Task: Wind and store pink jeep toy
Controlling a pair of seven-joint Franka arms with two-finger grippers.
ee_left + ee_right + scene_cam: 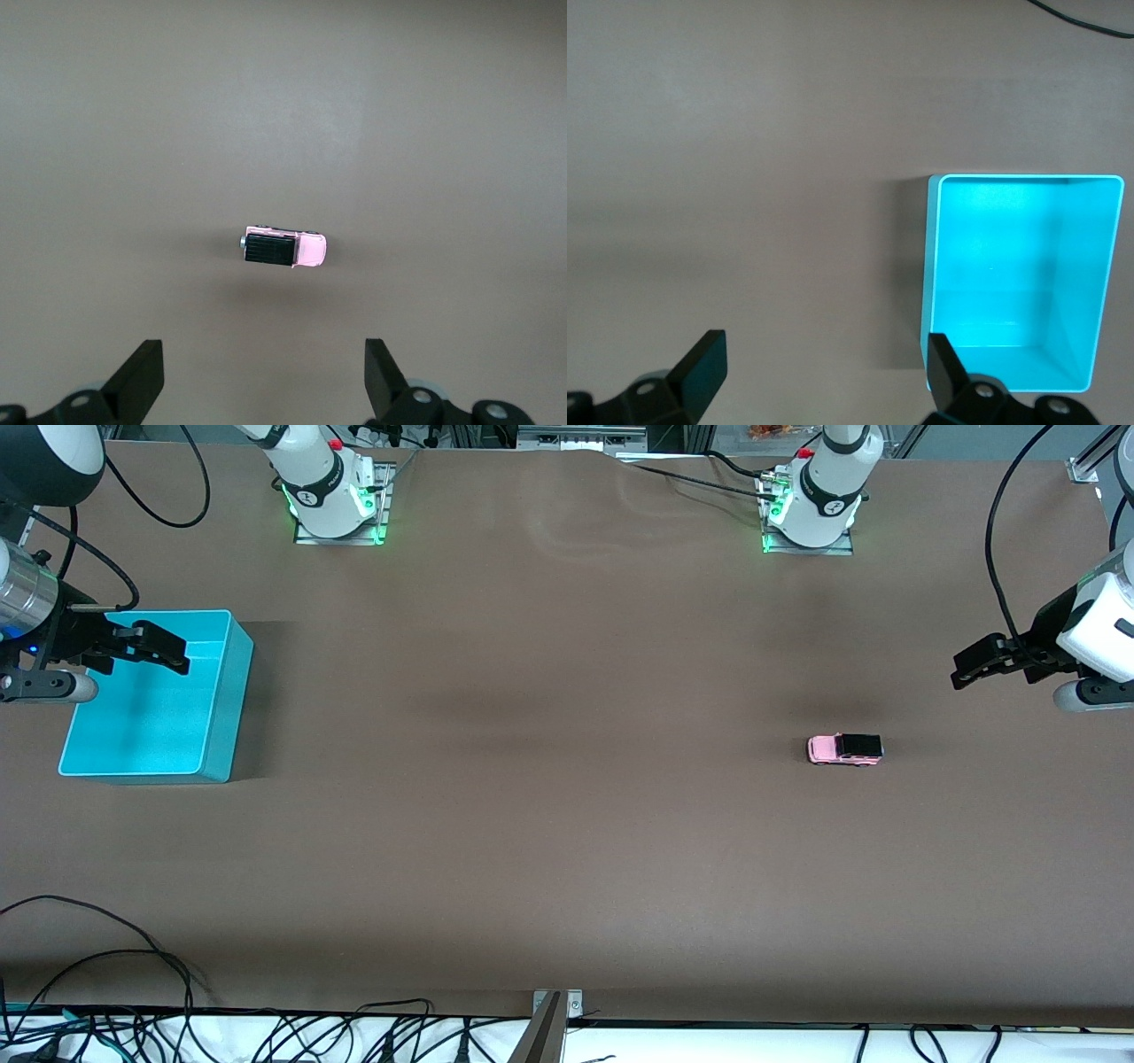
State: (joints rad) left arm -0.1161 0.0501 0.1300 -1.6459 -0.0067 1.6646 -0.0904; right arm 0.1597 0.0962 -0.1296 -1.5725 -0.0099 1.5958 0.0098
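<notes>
Jeep [845, 749] sits untouched on the bench [567, 824] toward the left arm's end, the empty wide-open left tool [961, 673] near it, apparently to grasp; right tool [182, 654], equally open, waits over the bin [226, 691].

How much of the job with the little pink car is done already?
Nothing looks done yet. The pink jeep toy sits on the table toward the left arm's end, untouched. The teal bin at the right arm's end holds nothing. In hand: nothing. The left gripper hangs open above the table near the jeep, and the right gripper hangs open over the bin. Left: grab the jeep, wind it, put it in the bin.
</notes>
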